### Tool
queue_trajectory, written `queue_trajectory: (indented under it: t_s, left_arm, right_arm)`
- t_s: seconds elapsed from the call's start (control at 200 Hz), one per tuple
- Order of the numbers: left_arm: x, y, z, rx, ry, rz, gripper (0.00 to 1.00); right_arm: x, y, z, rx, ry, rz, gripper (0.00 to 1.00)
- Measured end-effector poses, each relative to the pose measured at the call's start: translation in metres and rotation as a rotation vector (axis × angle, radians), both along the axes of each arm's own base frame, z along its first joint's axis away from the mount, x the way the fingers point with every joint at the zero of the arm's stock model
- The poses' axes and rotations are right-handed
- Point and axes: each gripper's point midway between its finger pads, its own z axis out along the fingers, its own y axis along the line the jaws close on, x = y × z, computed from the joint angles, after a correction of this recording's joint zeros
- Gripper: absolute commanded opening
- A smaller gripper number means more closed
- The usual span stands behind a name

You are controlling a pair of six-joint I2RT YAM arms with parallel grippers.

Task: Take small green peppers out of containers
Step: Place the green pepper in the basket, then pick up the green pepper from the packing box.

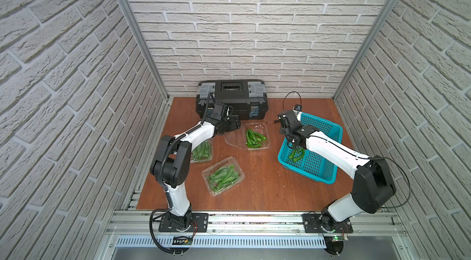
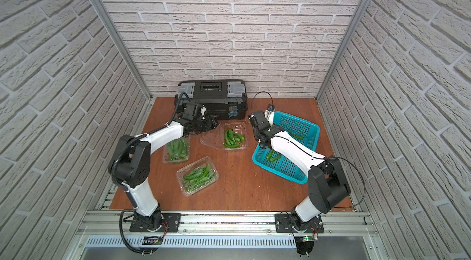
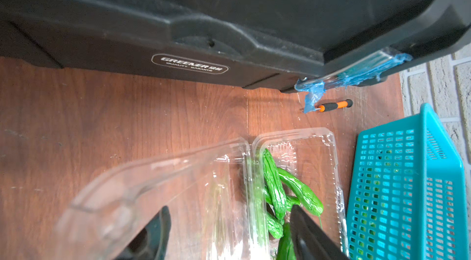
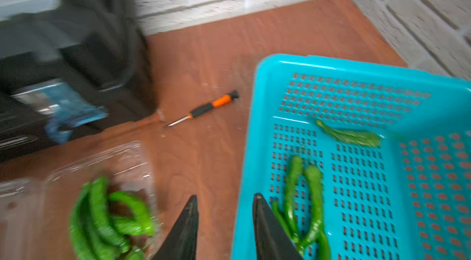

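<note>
In both top views the left arm (image 1: 196, 135) stands on its base at 7 o'clock. Its elbow is raised and its forearm reaches toward 2 o'clock. The left claw (image 3: 229, 233) has its fingers spread wide. The right arm (image 1: 331, 150) rises from 5 o'clock, its forearm stretched toward 10 o'clock and its wrist tipped downward. The fingers of the right claw (image 4: 225, 202) are parted by a clear gap.

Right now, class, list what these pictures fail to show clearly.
- Pepper box in a top view: half hidden under the left arm.
- Toolbox, right wrist view: motion blur.
- Screwdriver, left wrist view: tip behind torn blue film.
- Left gripper, left wrist view: fingers cut by the frame edge.
</note>
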Motion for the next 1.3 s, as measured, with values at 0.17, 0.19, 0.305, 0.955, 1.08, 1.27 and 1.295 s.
queue_trajectory:
  t_s: [0.17, 0.19, 0.305, 0.955, 1.08, 1.27, 1.295]
  left_arm:
    - [0.000, 0.000, 0.000, -0.001, 0.000, 0.000, 0.73]
    - [0.000, 0.000, 0.000, -0.001, 0.001, -0.001, 0.73]
    - [0.000, 0.000, 0.000, -0.002, 0.001, -0.002, 0.73]
    - [-0.001, 0.000, 0.000, 0.000, 0.005, -0.002, 0.73]
    - [-0.001, 0.000, -0.001, 0.001, 0.006, -0.002, 0.73]
    - [-0.001, 0.000, -0.001, 0.001, 0.007, -0.002, 0.73]
    - [-0.001, 0.000, -0.001, 0.001, 0.007, -0.002, 0.73]
  right_arm:
    - [0.026, 0.067, -0.021, 0.105, 0.094, 0.268, 0.35]
    - [0.028, 0.073, -0.026, 0.117, 0.112, 0.292, 0.34]
    - [0.029, 0.101, -0.066, 0.167, 0.224, 0.399, 0.32]
    - [0.026, 0.135, -0.151, 0.238, 0.433, 0.514, 0.12]
    - [0.029, 0.137, -0.150, 0.242, 0.420, 0.515, 0.03]
    - [0.022, 0.133, -0.146, 0.250, 0.404, 0.515, 0.02]
    - [0.021, 0.132, -0.143, 0.252, 0.399, 0.513, 0.02]
